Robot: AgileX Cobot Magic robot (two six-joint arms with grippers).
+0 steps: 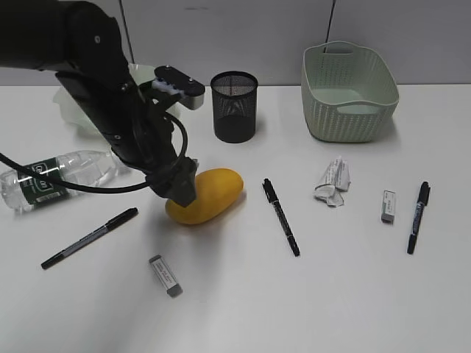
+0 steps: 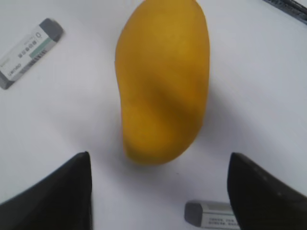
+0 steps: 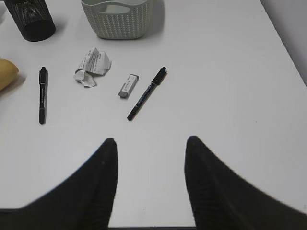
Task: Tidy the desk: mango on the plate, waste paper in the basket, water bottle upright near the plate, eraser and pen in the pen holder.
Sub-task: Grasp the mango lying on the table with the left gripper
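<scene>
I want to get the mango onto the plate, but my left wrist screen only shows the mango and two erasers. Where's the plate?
Observer: The plate is at the back left of the desk, partly hidden behind the left arm.
Operator: Is anything tipped over?
Observer: Yes, the water bottle lies on its side, left of the mango.
Operator: And the other arm?
Observer: The right gripper is open above bare desk, holding nothing.
</scene>
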